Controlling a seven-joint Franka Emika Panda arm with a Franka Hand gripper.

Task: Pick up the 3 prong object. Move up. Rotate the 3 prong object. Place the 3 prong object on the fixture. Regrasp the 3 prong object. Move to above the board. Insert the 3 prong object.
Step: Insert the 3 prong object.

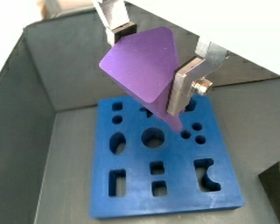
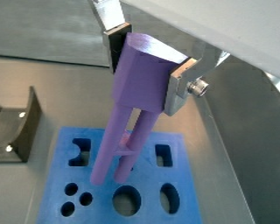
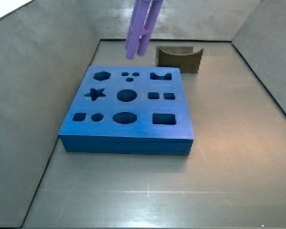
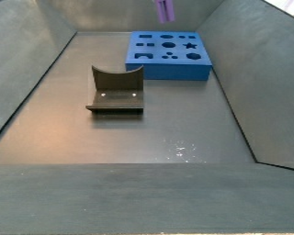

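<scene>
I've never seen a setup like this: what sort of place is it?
Probably a robot test cell: a bare grey walled bin holding a blue board of shaped holes and a dark fixture, with the gripper holding a purple 3 prong object above the board.

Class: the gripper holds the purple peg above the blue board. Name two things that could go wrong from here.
1. The purple peg hangs tilted in the gripper, so its prongs may strike the blue board beside the three small holes and jam.
2. The fingers clamp only its top, so contact might twist it loose.
</scene>
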